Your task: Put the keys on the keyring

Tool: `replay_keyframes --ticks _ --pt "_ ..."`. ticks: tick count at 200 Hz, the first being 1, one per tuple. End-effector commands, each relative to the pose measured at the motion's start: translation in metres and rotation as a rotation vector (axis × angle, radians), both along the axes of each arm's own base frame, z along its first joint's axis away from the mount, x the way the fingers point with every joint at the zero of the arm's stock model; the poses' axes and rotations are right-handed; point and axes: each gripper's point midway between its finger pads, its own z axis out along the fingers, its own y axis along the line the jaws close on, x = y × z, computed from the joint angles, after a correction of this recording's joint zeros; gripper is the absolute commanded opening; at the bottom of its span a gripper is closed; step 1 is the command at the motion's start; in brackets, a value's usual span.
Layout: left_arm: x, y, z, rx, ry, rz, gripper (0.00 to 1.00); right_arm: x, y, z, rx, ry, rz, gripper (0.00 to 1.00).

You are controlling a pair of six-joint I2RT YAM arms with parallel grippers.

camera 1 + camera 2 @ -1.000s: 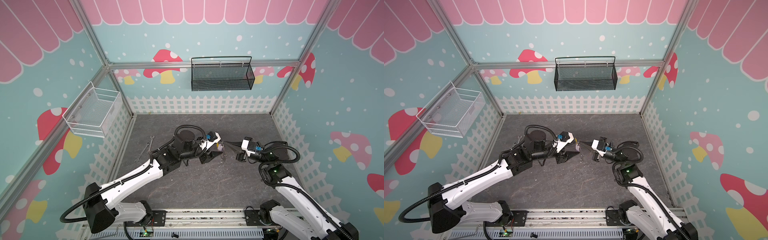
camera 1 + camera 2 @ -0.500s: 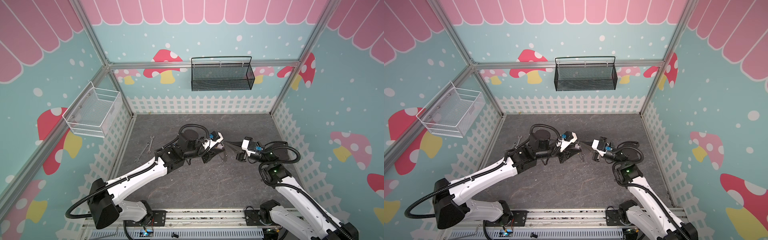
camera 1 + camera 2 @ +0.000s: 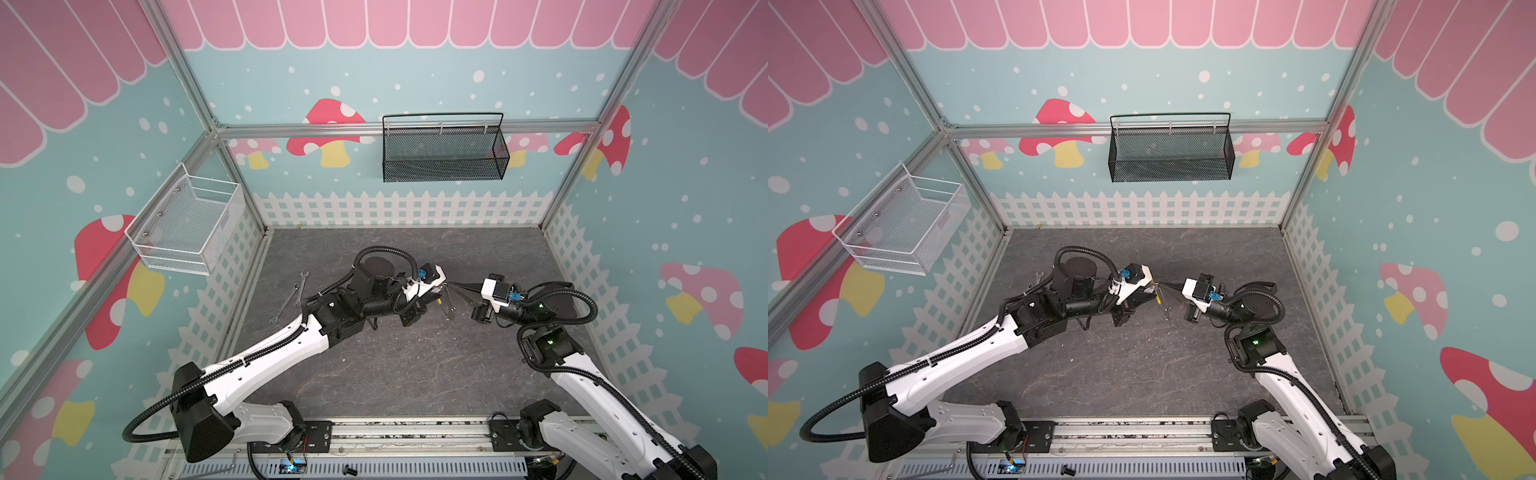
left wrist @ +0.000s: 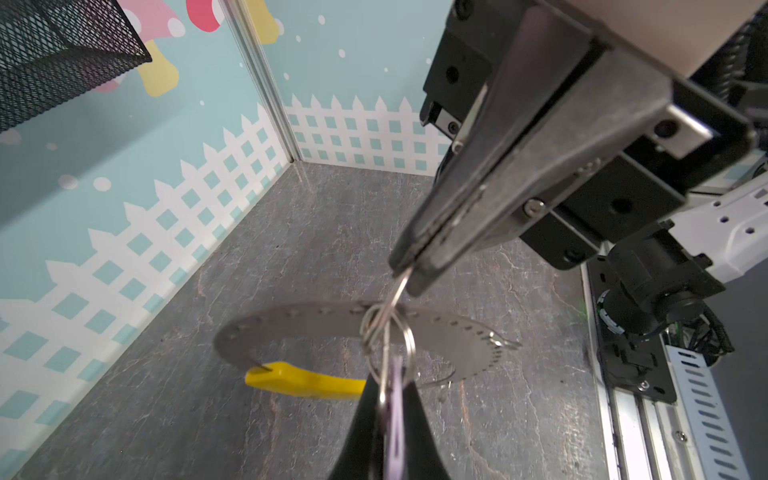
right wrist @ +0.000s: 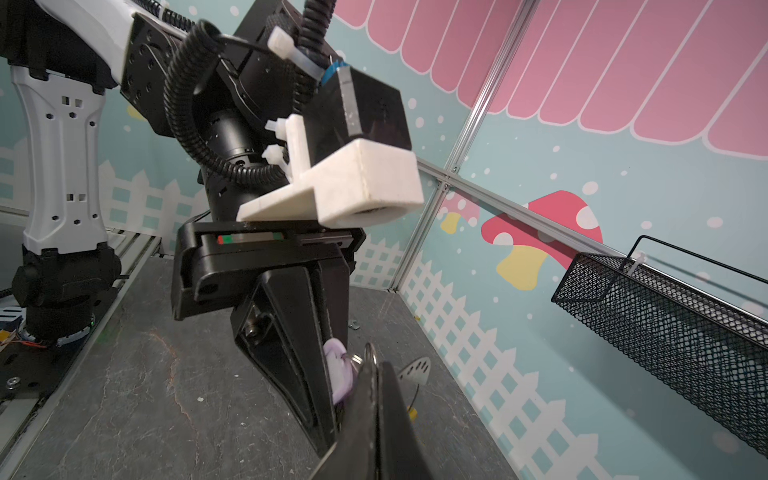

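over the grey desk (image 3: 395,374), w/ room all round, the right gripper (image 4: 409,270) is pinching shut on the keyring (image 4: 303,380) wire in mid-air, hoop hanging below it. the left gripper (image 4: 388,388), nearer the key, is clamping the lilac-tag key (image 4: 395,432), tag lying lengthwise btw its fingers (image 4: 361,436). its split ring (image 4: 388,332) is sitting against the wire just under the right gripper; threaded or not, can't tell.

Two wrenches (image 3: 284,304), white wire basket (image 3: 174,224), black mesh basket (image 3: 442,166)
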Motion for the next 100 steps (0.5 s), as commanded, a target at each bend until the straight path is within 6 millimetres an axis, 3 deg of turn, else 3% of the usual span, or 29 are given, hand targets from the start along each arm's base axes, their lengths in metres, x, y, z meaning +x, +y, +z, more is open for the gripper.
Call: replay_keyframes --ticks 1,47,73,100 --pt "0.002 0.012 0.017 0.051 -0.081 0.038 0.05 0.000 0.002 0.001 -0.010 -0.004 0.008 0.00" --pt "0.011 0.030 0.019 0.210 -0.179 0.073 0.00 0.005 0.000 -0.011 -0.033 0.018 -0.027 0.00" --pt "0.011 0.034 0.000 0.318 -0.143 0.053 0.00 0.014 -0.001 -0.025 -0.050 0.049 -0.063 0.00" --pt "0.010 0.024 -0.024 0.375 -0.055 0.011 0.00 0.024 -0.003 -0.046 -0.062 0.106 -0.102 0.00"
